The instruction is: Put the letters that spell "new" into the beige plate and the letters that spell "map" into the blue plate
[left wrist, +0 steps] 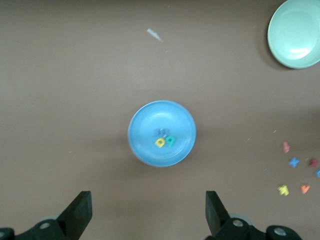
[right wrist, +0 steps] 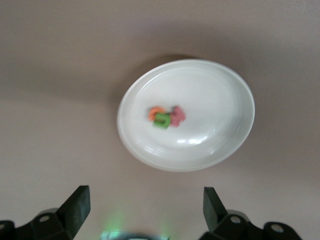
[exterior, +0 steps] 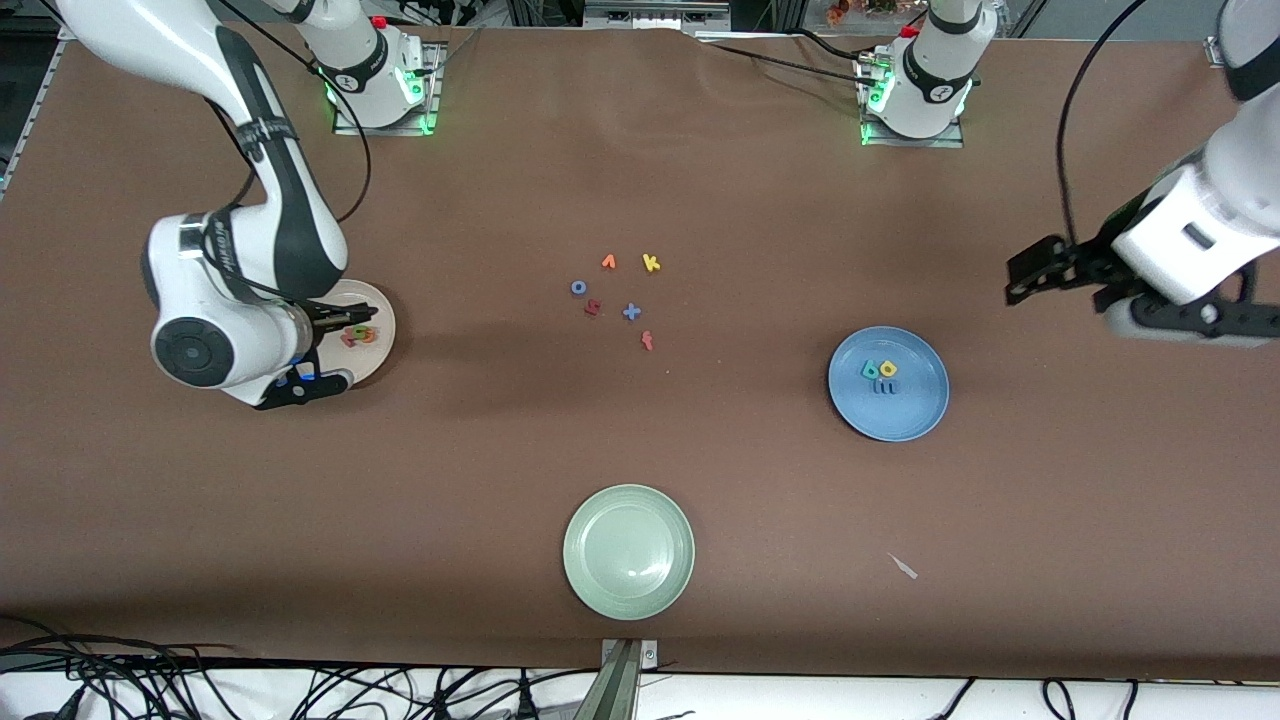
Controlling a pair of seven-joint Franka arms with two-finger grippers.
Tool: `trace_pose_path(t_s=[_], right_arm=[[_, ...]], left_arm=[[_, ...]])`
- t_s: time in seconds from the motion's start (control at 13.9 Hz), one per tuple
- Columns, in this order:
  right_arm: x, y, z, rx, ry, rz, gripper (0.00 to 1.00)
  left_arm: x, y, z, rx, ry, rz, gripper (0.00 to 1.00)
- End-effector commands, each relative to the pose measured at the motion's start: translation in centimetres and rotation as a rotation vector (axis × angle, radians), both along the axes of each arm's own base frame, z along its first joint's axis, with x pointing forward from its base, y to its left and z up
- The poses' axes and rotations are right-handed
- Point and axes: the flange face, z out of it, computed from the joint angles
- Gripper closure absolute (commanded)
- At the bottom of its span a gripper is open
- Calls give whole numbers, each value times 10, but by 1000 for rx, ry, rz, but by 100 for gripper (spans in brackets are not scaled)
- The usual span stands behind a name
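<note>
- The right arm covers part of the beige plate [exterior: 385, 330] in the front view
- Pale green plate [left wrist: 295, 32] is cut off by the left wrist view's edge
- Blue m [left wrist: 160, 132] blurs into the blue plate [left wrist: 145, 150]

Left gripper [left wrist: 149, 212] hanging over bare brown table [left wrist: 70, 100], fingers spread wide, nothing between them. Blue plate [left wrist: 142, 132] holding a blue m [left wrist: 160, 132], yellow a [left wrist: 160, 142] and teal p [left wrist: 170, 140] huddled together. Pale green plate [left wrist: 295, 32] and loose letters [left wrist: 297, 167] well apart.

A brown table [exterior: 640, 180] with black cables [exterior: 200, 685] along its near edge.
</note>
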Motion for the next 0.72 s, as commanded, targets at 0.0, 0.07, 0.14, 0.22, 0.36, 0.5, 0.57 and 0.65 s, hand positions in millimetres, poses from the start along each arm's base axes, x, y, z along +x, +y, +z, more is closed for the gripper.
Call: trace_pose_path(t_s=[0.0,0.07,0.14,0.22,0.36,0.5,0.57,0.65], right_arm=[[-2,4,46,31,17,-18,0],[-6,4,61,35,7,-17,0],[-10,4,74,35,6,-17,0],[-14,4,90,38,-6,-17,0],[-25,1,124,38,-48,-10,0],[-31,0,148,43,-88,-7,0],[-35,-2,155,33,-113,-7,0],[-42,-7,175,22,-171,-13,0]], left_arm=[[-42,8,-4,15,-55,-70,0],[-46,18,-10,17,-49,-56,0],[-46,25,-12,15,-48,-45,0],[-45,36,-12,10,-46,-25,0],[-44,42,-12,-1,-49,-15,0],[-44,42,-12,2,-47,-20,0],[-44,44,-10,2,-51,-23,0],[-42,45,-8,14,-56,-39,0]])
